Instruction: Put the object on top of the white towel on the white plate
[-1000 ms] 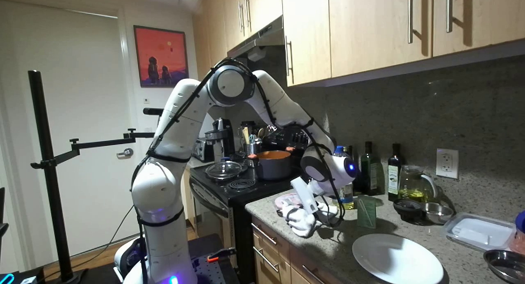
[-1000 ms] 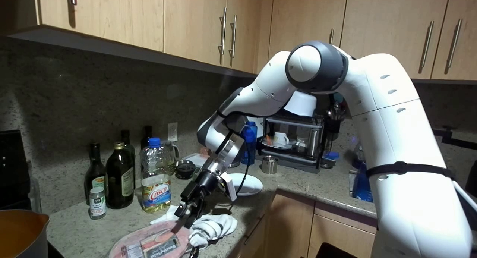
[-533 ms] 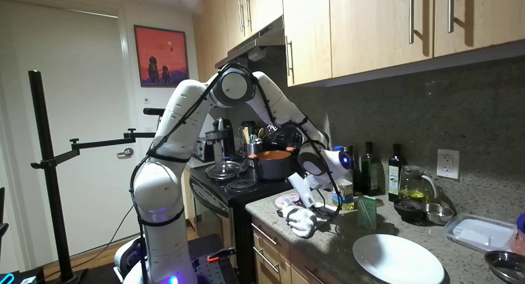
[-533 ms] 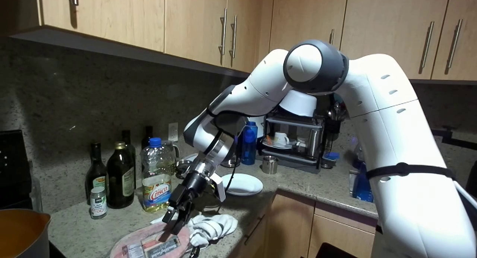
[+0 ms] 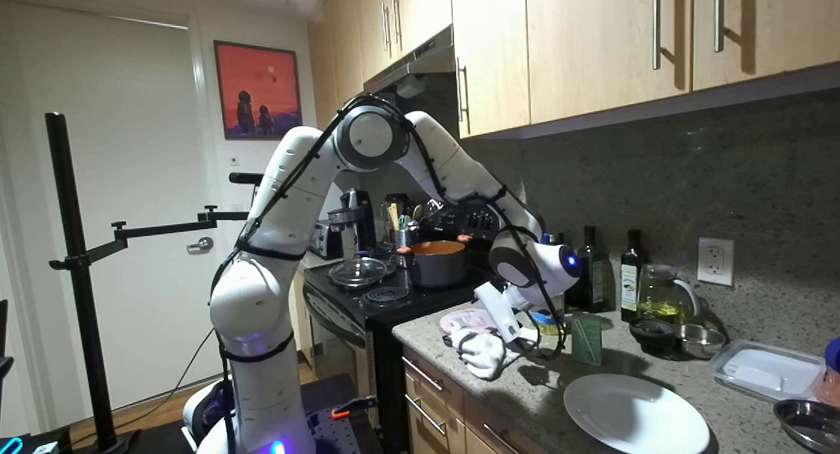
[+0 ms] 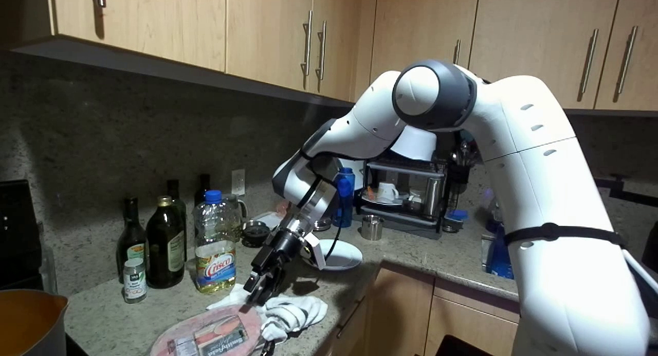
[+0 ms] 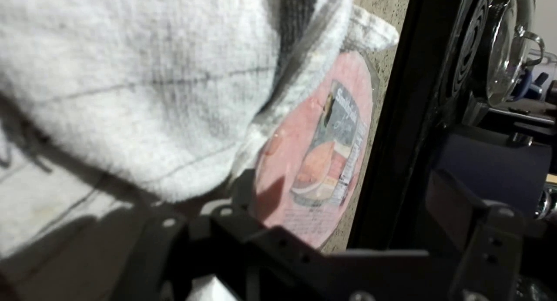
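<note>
Pink oval plastic-sealed meat pack [image 6: 208, 331] seems my object; I judge this the approach, end effector [image 7: 341, 185] spread and empty; next, lower and grip it.

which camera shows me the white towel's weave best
The wrist view: the white towel looms close there, though cropped, showing weave and thin dark lines. Both exterior views show it smaller, bunched up and partly hidden.

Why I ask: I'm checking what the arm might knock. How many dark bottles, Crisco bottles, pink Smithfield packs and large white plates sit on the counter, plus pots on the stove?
Dark bottles: 4
Crisco bottle: 1
Pink Smithfield pack: 1
Large white plate: 1
Pot: 1
Total: 8
</note>
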Robot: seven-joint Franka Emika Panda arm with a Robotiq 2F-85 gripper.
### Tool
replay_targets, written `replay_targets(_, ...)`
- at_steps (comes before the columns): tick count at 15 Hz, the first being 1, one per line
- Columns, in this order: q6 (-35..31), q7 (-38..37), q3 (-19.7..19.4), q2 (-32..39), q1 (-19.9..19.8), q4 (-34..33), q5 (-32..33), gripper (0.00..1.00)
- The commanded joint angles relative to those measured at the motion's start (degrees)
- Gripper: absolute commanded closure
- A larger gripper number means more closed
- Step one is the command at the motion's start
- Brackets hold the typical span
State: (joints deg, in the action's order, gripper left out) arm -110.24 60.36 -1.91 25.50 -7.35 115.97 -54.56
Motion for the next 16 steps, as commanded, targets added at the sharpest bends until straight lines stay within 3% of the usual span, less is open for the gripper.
replay_targets(1,-2.14,-0.11,0.34,0.93,-0.05,-0.24,-0.59,0.00)
replay_targets(16,-3.13,1.51,4.22,3.17,2.64,1.64,-7.91,0.00)
